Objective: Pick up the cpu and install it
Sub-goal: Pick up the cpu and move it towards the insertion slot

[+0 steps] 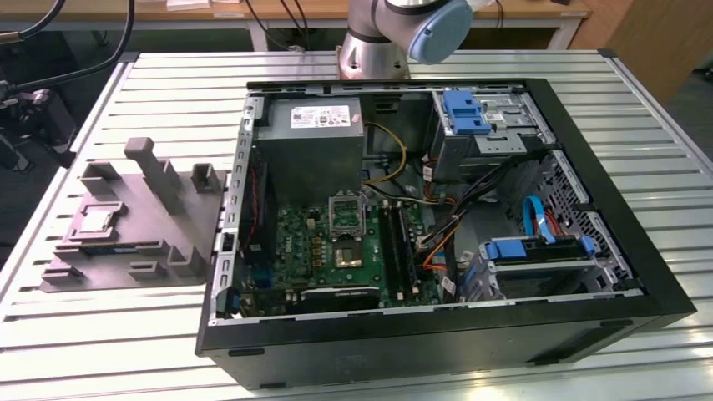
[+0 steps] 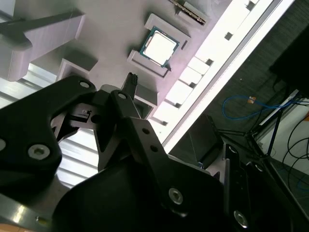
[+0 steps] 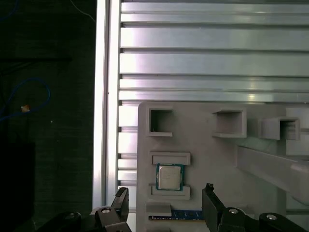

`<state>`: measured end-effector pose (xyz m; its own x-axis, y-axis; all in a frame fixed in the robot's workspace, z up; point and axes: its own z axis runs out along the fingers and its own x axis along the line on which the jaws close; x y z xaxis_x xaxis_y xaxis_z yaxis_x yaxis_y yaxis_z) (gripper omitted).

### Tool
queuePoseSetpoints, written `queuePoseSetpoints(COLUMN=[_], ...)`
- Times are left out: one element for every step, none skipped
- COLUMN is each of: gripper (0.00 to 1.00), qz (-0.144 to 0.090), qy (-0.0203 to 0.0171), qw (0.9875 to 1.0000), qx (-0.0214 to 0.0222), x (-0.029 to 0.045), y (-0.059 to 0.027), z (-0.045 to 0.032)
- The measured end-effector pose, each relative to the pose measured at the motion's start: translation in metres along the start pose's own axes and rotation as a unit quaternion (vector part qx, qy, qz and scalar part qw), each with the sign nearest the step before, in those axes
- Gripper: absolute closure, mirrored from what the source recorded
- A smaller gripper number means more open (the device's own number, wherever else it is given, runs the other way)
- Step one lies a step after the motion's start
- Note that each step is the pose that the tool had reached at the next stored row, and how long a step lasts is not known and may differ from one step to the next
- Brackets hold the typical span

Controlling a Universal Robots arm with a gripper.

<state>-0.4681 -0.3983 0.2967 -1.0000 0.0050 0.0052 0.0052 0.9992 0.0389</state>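
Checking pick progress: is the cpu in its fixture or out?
In: the cpu lies flat in a recess of the grey fixture; end effector open, empty.

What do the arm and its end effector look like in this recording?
The arm is silver-grey metal tubing with a pale blue joint cap. The end effector is black, built of angular linked plates with silver screws.

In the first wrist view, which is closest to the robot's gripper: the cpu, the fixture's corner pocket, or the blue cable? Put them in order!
From the open gripper:
1. cpu: in its seat on the grey fixture, between the fingers.
2. corner pocket: farther along the fixture.
3. blue cable: out past the table edge.
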Motion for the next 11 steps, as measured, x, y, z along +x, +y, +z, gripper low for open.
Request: queuePoseSetpoints(gripper=[0.29, 0.29, 0.29, 0.29, 0.29, 0.29, 0.29, 0.29, 0.29, 0.29, 0.29], qz=[0.0, 0.0, 0.0, 0.0, 0.0, 0.0, 0.0, 0.0, 0.0, 0.0, 0.0], qy=[0.0, 0.0, -0.0001, -0.0001, -0.0001, -0.0001, -0.0001, -0.0001, -0.0001, 0.0, 0.0], qw=[1.0, 1.0, 1.0, 1.0, 1.0, 1.0, 1.0, 1.0, 1.0, 1.0, 1.0], qx=[0.0004, 0.0007, 0.0008, 0.001, 0.0011, 0.0013, 0.0014, 0.0016, 0.0016, 0.0017, 0.0016], x=[0.0, 0.0, 0.0, 0.0, 0.0, 0.0, 0.0, 0.0, 0.0, 0.0, -0.0001], y=[0.0, 0.0, 0.0, 0.0, 0.0, 0.0, 0.0, 0.0, 0.0, 0.0, 0.0001], z=[0.0001, 0.0001, 0.0002, 0.0002, 0.0002, 0.0002, 0.0003, 0.0003, 0.0003, 0.0003, 0.0004])
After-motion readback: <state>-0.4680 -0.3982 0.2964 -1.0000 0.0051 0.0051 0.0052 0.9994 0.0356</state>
